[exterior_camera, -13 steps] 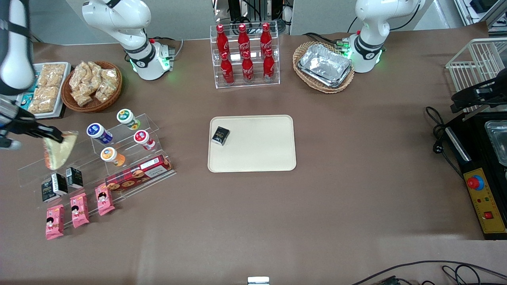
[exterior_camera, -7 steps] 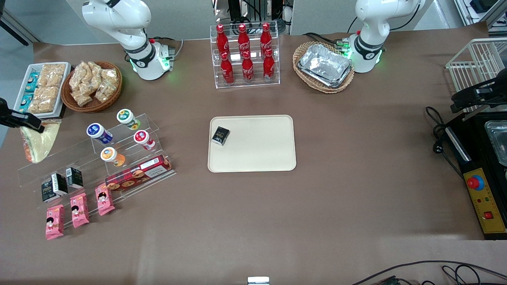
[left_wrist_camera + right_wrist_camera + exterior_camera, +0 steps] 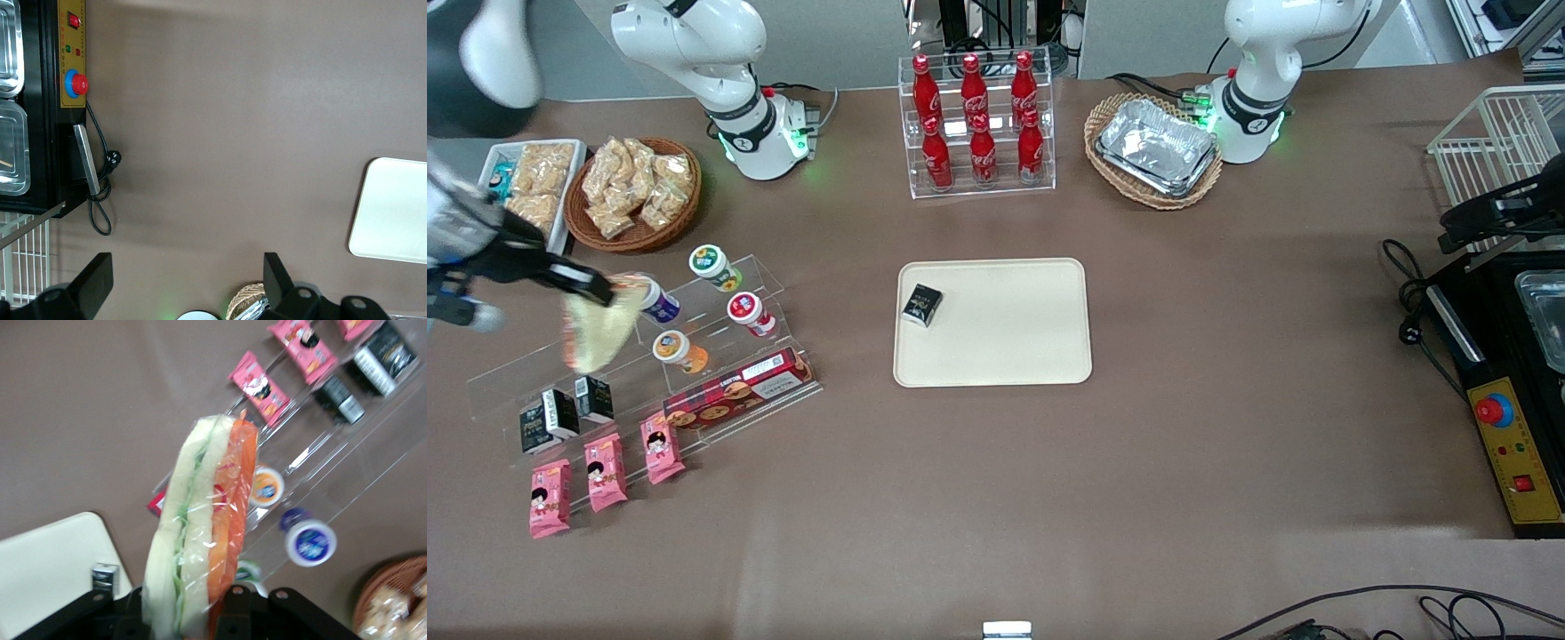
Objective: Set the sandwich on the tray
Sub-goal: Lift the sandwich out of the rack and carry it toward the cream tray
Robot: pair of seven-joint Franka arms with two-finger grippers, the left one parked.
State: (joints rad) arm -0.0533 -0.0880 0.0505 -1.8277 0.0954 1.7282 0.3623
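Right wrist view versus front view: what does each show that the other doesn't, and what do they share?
Only the right wrist view shows the sandwich's layered orange, white and green edge. Only the front view shows the cola bottle rack, the foil trays and the whole tray. Both show the gripper shut on the sandwich above the clear display stand, the pink snack packets, and the small black box on the tray.

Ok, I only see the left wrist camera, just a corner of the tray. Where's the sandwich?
Observer: The gripper, shut on the sandwich, hangs over the clear display stand toward the working arm's end of the table.
Operator: Is the tray empty?
Observer: No, a small black box lies on the tray.
Operator: What's inside the sandwich?
Observer: Orange, white and green layers show through its wrap.
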